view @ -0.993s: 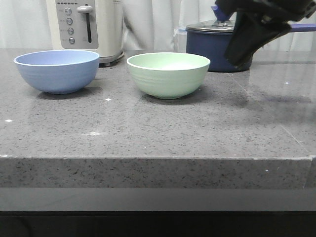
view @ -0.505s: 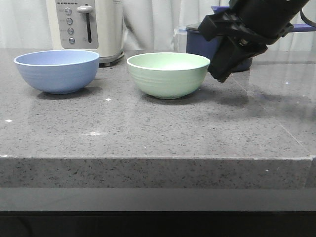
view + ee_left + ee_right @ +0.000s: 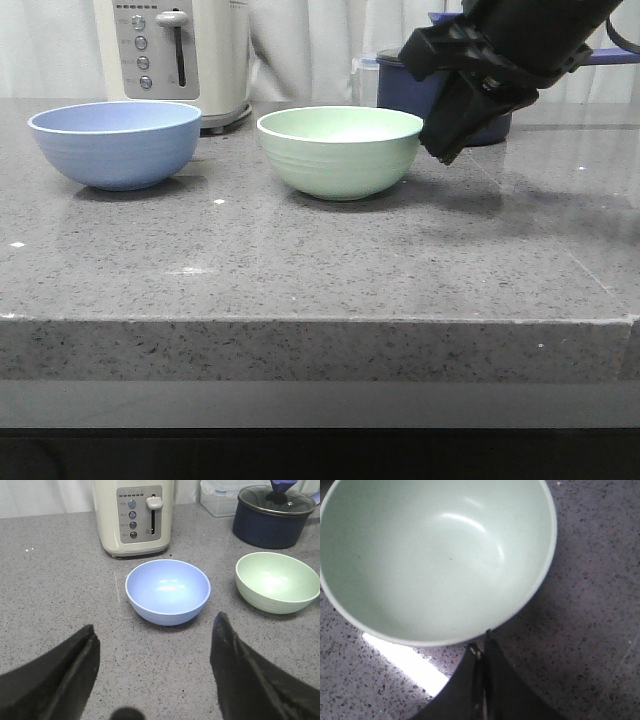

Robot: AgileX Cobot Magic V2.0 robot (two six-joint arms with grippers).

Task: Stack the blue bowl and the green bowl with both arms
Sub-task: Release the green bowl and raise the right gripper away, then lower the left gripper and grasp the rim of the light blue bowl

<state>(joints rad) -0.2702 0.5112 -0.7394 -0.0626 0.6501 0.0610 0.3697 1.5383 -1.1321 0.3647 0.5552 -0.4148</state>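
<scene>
The blue bowl [image 3: 117, 142] stands upright on the grey counter at the left; it also shows in the left wrist view [image 3: 167, 591]. The green bowl [image 3: 340, 149] stands upright near the middle, empty, and fills the right wrist view [image 3: 435, 555]. My right gripper [image 3: 440, 150] hangs just beside the green bowl's right rim; in the right wrist view [image 3: 481, 645] its jaws are pressed together, empty, tips just outside the rim. My left gripper [image 3: 152, 630] is open and empty, above the counter short of the blue bowl; it is out of the front view.
A cream toaster [image 3: 175, 55] stands behind the blue bowl. A dark navy lidded saucepan [image 3: 272, 515] and a clear plastic box [image 3: 220, 495] stand behind the green bowl. The counter's front edge [image 3: 320, 320] runs across the front view.
My right gripper has come down and leftward from over the saucepan to the green bowl's right rim, with little motion in the last half second. The bowls have not moved.
</scene>
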